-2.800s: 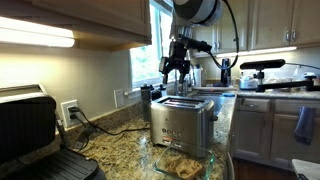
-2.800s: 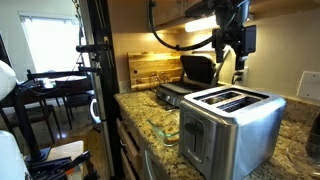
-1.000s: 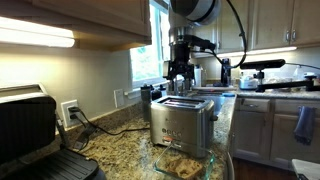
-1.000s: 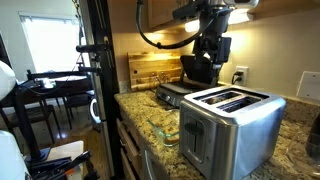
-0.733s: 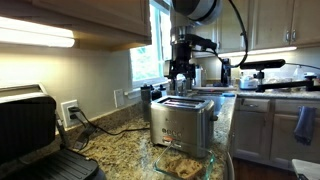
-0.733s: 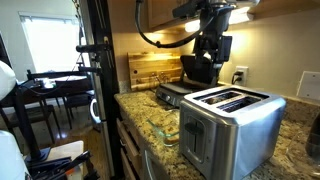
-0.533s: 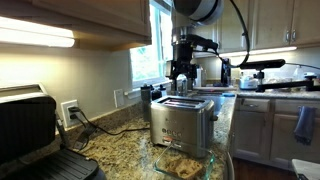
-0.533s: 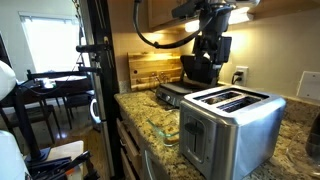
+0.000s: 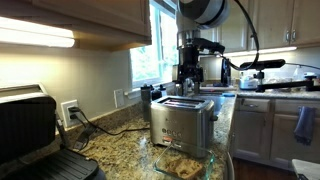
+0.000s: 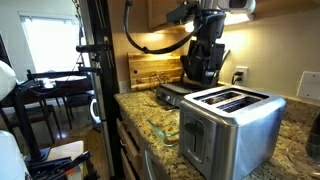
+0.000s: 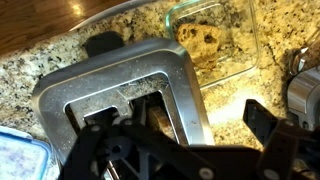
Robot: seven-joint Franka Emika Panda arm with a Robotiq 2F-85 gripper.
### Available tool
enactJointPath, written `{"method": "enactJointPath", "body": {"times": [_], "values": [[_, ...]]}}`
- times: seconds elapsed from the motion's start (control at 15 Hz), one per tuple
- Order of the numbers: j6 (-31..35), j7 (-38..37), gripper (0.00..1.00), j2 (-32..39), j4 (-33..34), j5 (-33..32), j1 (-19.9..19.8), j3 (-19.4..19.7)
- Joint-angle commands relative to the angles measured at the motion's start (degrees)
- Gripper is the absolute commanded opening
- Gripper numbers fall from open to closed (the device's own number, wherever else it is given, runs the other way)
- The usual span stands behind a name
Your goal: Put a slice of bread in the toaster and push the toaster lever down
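The black two-fingered gripper (image 9: 187,80) hung just above the boxy brushed stainless-steel toaster (image 9: 183,122), its jaws spread wide with nothing between them. The light tan slice of bread (image 11: 201,38) with its darker crust lay in a clear rectangular glass dish (image 9: 160,166) on the counter, just in front of the toaster's broad control face; one top slot held a slice of bread.

As I read it, the step in hand was fetching the bread. To do that well, the arm would need to travel off the toaster toward the dish and come down inside its walls without clipping the glass rim. It should then close on the slice across its thin faces, gently enough not to crush it. Gripping near one edge would leave the far edge free to enter a slot.
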State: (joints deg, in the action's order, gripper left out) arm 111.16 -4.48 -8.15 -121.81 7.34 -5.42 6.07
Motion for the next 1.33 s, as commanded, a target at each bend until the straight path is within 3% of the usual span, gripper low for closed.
{"method": "enactJointPath", "body": {"times": [0.0, 0.67, 1.27], "values": [[-0.5, -0.1, 1.0, -3.8, -3.8, -0.5, -0.7, 0.5], [-0.4, 0.1, 1.0, -9.1, -9.0, -0.9, -2.0, 1.8], [-0.3, 3.9, 1.0, -10.0, -11.0, -5.5, -1.9, 1.4]]}}
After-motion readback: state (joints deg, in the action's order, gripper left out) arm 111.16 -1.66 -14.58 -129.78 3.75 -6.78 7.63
